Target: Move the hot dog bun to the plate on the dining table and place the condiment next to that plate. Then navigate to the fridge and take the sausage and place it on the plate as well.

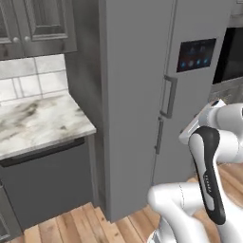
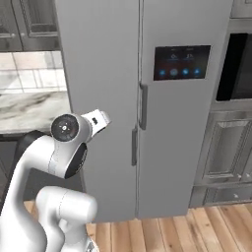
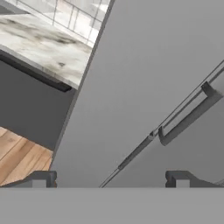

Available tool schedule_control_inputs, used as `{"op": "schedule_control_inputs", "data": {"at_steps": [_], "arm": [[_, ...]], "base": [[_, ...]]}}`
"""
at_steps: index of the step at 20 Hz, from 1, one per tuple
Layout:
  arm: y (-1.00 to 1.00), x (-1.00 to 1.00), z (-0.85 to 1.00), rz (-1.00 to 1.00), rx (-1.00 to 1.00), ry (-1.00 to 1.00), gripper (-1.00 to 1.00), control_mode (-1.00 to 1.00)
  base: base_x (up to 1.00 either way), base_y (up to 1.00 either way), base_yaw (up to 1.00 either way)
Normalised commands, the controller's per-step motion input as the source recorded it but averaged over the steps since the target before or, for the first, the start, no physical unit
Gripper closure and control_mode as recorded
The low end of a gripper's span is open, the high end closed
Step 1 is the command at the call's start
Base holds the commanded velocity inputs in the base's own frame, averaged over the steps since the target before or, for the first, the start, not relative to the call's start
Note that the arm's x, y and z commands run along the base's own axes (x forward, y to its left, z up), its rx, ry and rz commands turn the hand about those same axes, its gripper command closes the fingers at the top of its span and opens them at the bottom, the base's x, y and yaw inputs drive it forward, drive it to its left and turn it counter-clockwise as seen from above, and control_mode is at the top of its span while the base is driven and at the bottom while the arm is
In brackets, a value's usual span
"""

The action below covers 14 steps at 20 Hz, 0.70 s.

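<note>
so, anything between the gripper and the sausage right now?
Yes: both doors of the tall pale grey two-door fridge are shut, so the sausage can't be seen. The open gripper faces the left door, short of the dark vertical handles at the centre seam.
</note>
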Motion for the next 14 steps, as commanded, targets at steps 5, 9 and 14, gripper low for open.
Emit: {"op": "schedule_control_inputs", "data": {"at_steps": [5,9,14], "arm": [[0.00,0.00,0.00,0.00,0.00,0.00,-1.00,1.00],[0.00,0.00,0.00,0.00,0.00,0.00,-1.00,1.00],[0.00,0.00,0.00,0.00,0.00,0.00,-1.00,1.00]], "base": [[0.34,-0.57,0.43],[0.21,-0.59,0.36],[0.05,-0.52,0.19]]}}
